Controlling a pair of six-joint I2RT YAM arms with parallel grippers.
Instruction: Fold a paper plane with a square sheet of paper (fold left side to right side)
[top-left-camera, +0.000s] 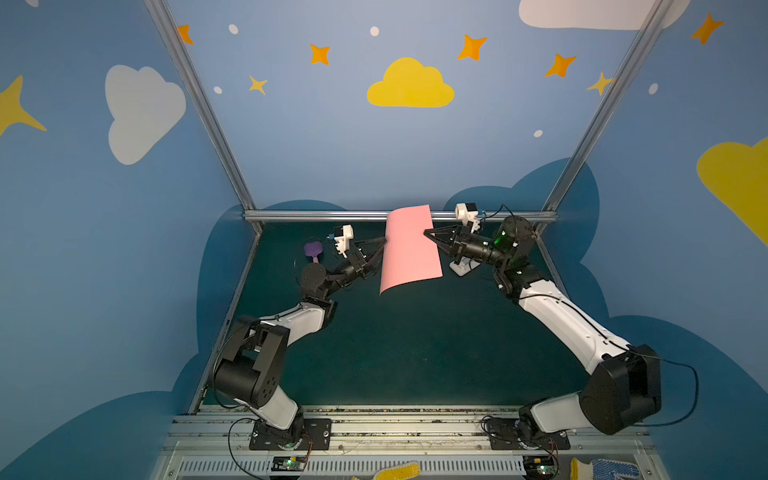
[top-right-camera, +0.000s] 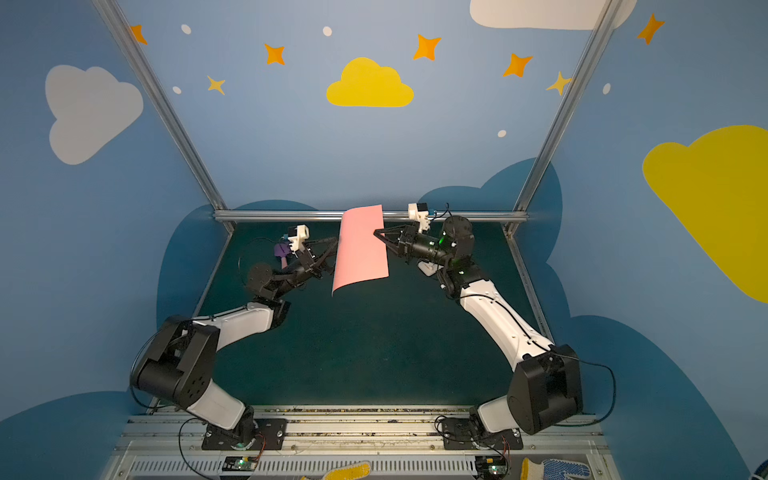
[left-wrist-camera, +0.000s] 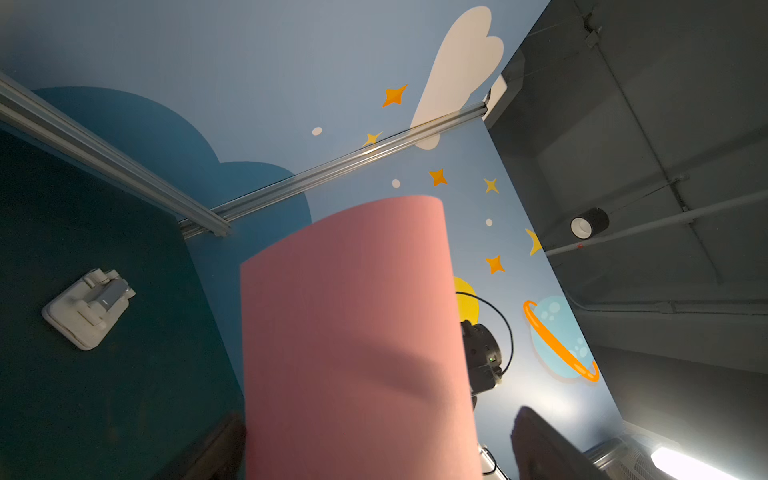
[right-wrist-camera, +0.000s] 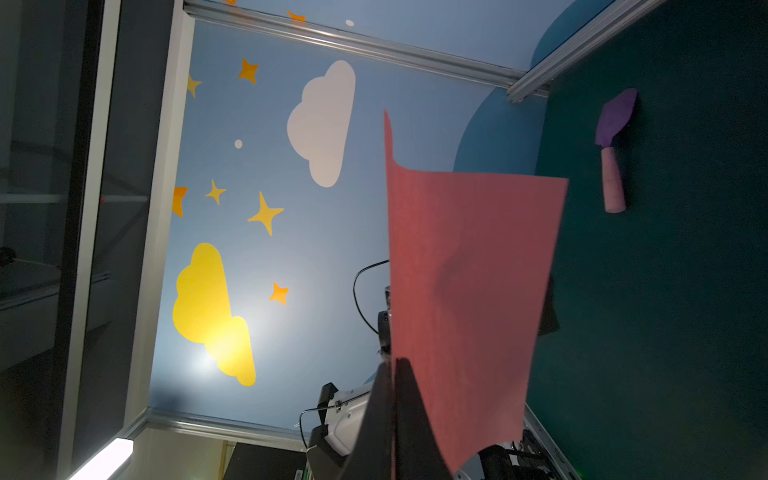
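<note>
A purple spatula (top-left-camera: 312, 250) and white block (top-left-camera: 462, 267) on green tabletop (top-left-camera: 415, 353)

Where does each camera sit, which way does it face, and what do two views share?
Top views: high above the arm bases, looking down at the table and back wall; both arms whole, left end effector open, right end effector shut on the pink sheet.
Left wrist: on the left arm, facing the sheet's face; its fingers show beside it.
Right wrist: on the right arm, facing along the sheet; its closed fingers show.
Shared: the sheet in all; the purple spatula in right wrist and top views.
</note>
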